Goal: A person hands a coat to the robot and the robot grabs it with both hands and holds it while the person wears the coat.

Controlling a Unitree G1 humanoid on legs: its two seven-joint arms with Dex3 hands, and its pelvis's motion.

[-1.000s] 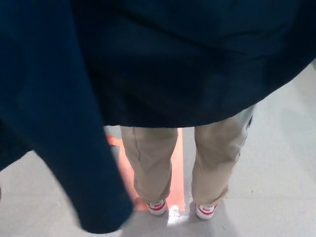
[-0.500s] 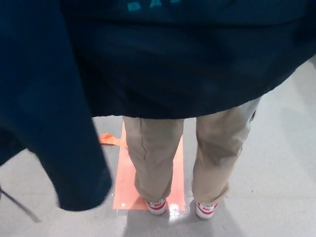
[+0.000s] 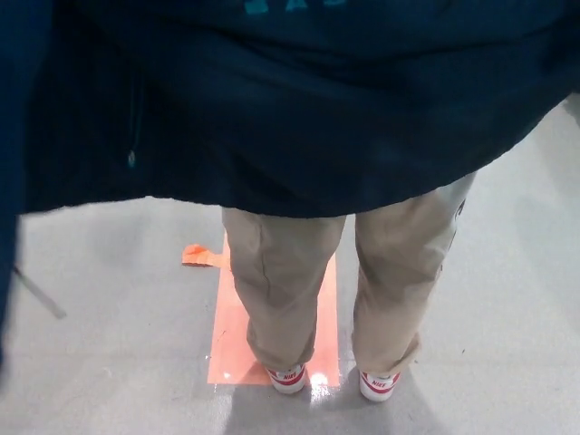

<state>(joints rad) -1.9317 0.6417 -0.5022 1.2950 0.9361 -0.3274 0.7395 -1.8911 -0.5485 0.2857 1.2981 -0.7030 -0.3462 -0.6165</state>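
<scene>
A dark navy coat [image 3: 299, 109] fills the upper half of the head view, its hem hanging across the picture with pale teal lettering [image 3: 294, 5] at the top edge. A strip of the same dark fabric runs down the far left edge [image 3: 11, 208]. Below the hem stand a person's legs in beige trousers [image 3: 281, 290], ending in white and red shoes [image 3: 288, 377]. Neither of my hands shows anywhere; they are outside the view.
The grey floor [image 3: 118, 326] carries an orange taped rectangle [image 3: 231, 335] under the person's feet, with a loose orange scrap [image 3: 201, 256] beside it. A thin dark line [image 3: 38, 294] crosses the floor at the left.
The hanging sleeve that covered the left of the picture has swung up and away to the left edge, uncovering the floor. The coat has risen slightly; the person's legs stay put.
</scene>
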